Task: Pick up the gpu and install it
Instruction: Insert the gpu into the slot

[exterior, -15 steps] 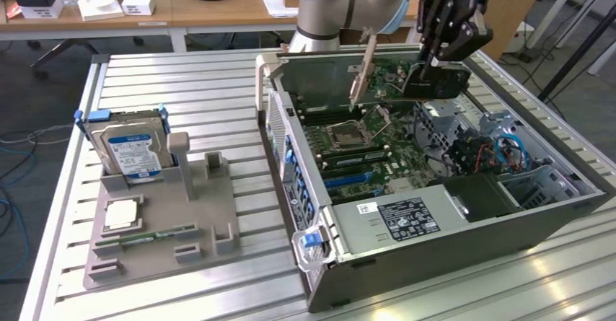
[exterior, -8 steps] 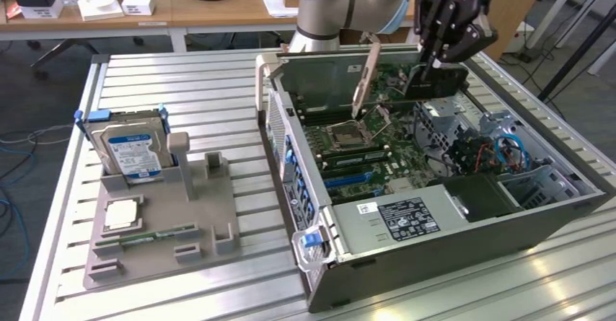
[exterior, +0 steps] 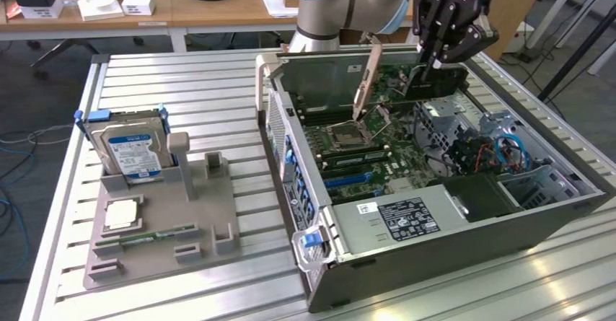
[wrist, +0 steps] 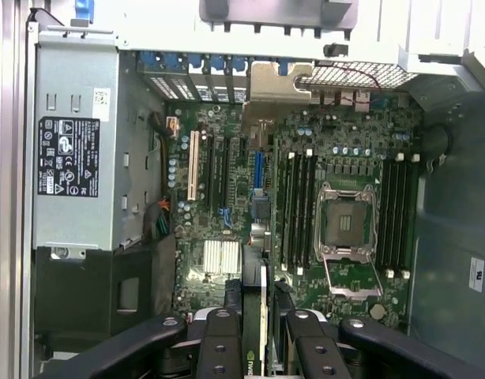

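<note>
Clamped on the gpu (exterior: 431, 84) is the gripper (exterior: 441, 63), poised over the open computer case (exterior: 452, 242). Inside the case the motherboard (wrist: 306, 134) is seen below, and the card is held upright above it, apart from the empty CPU socket (wrist: 345, 223).

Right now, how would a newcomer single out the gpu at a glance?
Find the open computer case on the exterior view's right. Above its motherboard, the black fingers pinch the gpu on edge. It is the dark card with a silvery bracket, unlike the blue-labelled hard drive in the grey holder.
</note>
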